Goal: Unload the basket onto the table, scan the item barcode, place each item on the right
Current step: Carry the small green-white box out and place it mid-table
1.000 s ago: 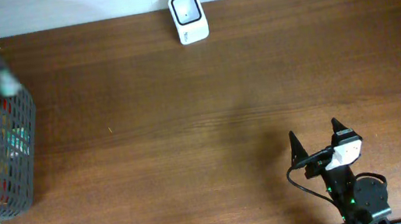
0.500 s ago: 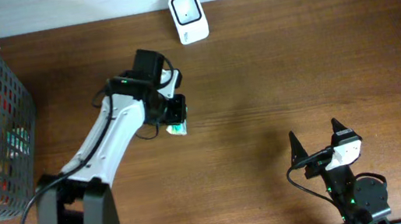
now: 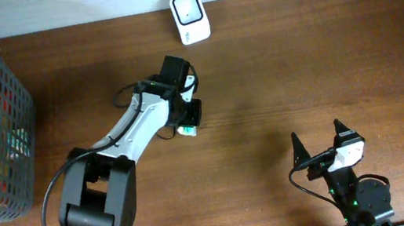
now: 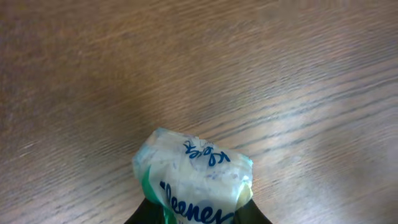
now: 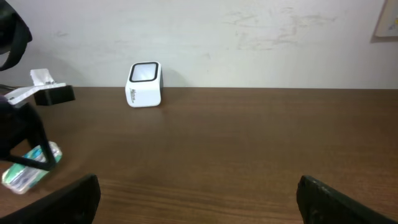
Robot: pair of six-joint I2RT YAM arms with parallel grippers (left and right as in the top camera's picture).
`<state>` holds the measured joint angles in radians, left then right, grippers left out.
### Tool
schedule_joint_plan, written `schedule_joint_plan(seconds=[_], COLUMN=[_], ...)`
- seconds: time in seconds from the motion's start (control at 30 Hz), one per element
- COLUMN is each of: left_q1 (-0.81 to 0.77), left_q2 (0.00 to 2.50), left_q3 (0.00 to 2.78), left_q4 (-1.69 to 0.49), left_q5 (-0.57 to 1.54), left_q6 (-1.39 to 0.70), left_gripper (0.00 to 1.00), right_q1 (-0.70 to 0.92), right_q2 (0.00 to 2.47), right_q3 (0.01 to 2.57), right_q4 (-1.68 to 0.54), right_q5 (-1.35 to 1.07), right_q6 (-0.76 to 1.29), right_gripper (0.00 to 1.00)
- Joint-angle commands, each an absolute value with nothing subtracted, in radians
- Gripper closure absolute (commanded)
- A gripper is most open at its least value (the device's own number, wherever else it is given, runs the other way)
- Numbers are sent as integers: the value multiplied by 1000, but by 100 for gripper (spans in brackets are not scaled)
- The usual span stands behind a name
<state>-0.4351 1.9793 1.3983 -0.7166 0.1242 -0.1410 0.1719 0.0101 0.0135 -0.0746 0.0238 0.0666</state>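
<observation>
The item is a small green-and-white Kleenex tissue pack (image 3: pixel 186 131), and my left gripper (image 3: pixel 192 117) is shut on it just above the wooden table, near the middle. In the left wrist view the pack (image 4: pixel 196 177) sticks out forward from between the dark fingers, its blue lettering facing the camera. The white barcode scanner (image 3: pixel 190 17) stands at the table's far edge, well beyond the pack, with its window facing up. No barcode shows on the pack. My right gripper (image 3: pixel 316 133) rests open at the front right, nothing between its fingers. From there the scanner (image 5: pixel 145 84) and pack (image 5: pixel 30 170) lie to the left.
A dark mesh basket (image 3: pixel 18 115) holding several packaged items stands at the table's left edge. A pale wall runs behind the far edge of the table (image 3: pixel 320 49).
My left arm has swung from the basket toward the table's middle carrying the tissue pack, then moved a little further right. The right arm has not moved.
</observation>
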Motion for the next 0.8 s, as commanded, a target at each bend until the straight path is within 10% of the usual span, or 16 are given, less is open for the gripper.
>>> schedule_joint_plan(seconds=[0.0, 0.2, 0.23, 0.27, 0.53, 0.77], left_q1=[-493, -637, -649, -653, -505, 79], left_q2=[1995, 1995, 1995, 1995, 1876, 1739], left_q3=[1392, 1392, 1392, 1392, 1654, 2210], left_q4=[-695, -584, -583, -583, -865, -1101], left_q5=[145, 80, 41, 18, -1, -47], left_q6=[-213, -213, -213, -213, -1, 83], left_gripper=[88, 78, 22, 1, 1, 1], right_q1=[177, 177, 176, 176, 177, 177], right_q2=[4, 4, 4, 3, 4, 4], right_q3=[6, 6, 6, 6, 6, 6], right_q4=[-78, -78, -78, -78, -78, -78], right_q5=[22, 22, 22, 22, 22, 22], right_q6=[59, 59, 59, 59, 59, 59], right_gripper=[1, 1, 1, 1, 1, 1])
